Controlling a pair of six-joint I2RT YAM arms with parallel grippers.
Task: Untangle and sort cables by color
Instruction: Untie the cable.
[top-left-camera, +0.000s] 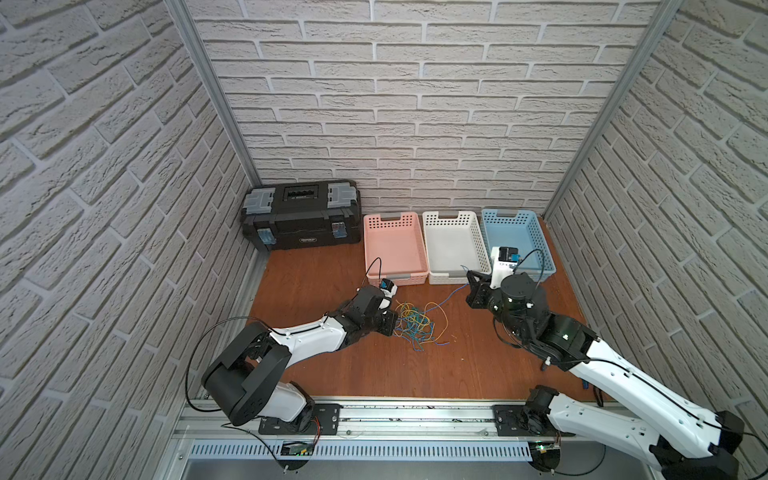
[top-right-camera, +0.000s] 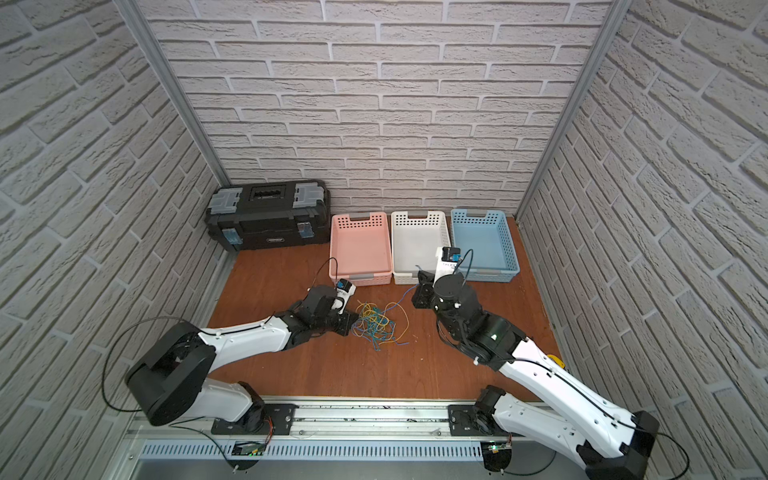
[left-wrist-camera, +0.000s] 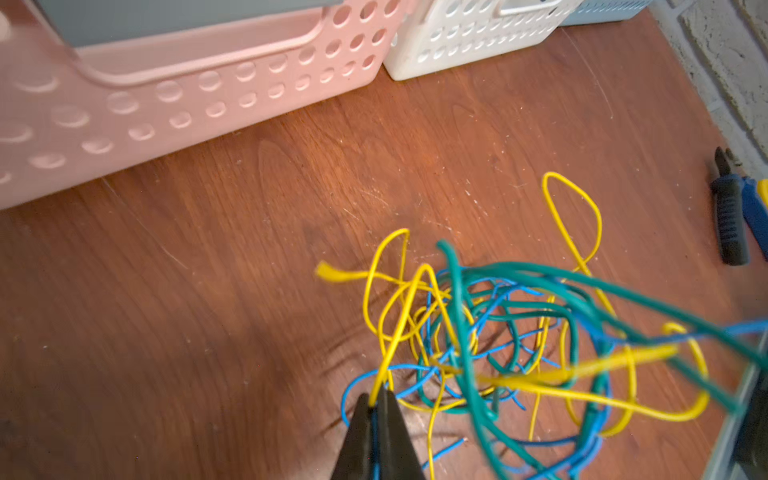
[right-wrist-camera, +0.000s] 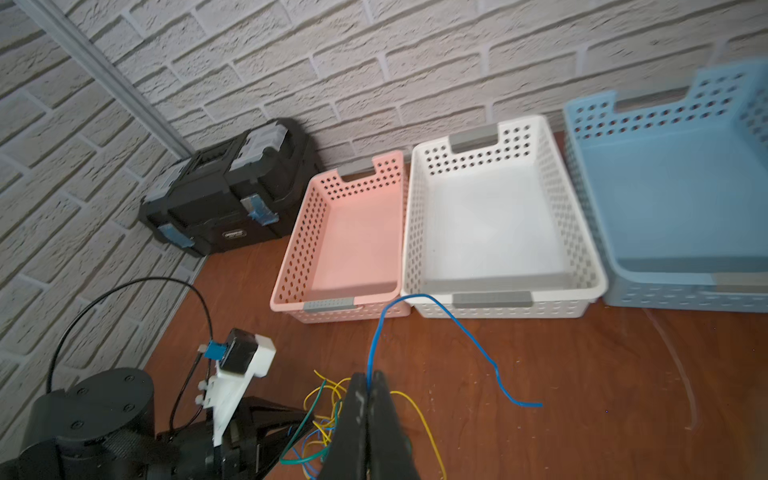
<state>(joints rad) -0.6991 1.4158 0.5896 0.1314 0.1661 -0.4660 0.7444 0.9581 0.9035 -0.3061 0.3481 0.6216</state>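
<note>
The cables (top-left-camera: 417, 324) (top-right-camera: 376, 324) lie as a tangle of yellow, blue and dark green strands on the wooden floor between my arms. My left gripper (top-left-camera: 395, 322) (left-wrist-camera: 377, 399) sits at the tangle's left edge. Its jaws are pressed together on a yellow cable (left-wrist-camera: 392, 340), and a blue strand also shows in the slit. My right gripper (top-left-camera: 469, 273) (right-wrist-camera: 368, 376) is shut on a blue cable (right-wrist-camera: 415, 296). It holds that cable lifted near the white basket's front, to the right of the tangle. From there the blue cable (top-left-camera: 451, 296) trails back to the pile.
Pink (top-left-camera: 405, 280), white (top-left-camera: 446, 278) and blue (top-left-camera: 548, 257) perforated baskets stand in a row against the back wall. A black toolbox (top-left-camera: 303, 216) sits at the back left. Pliers with black and blue handles (left-wrist-camera: 729, 216) lie by the right wall.
</note>
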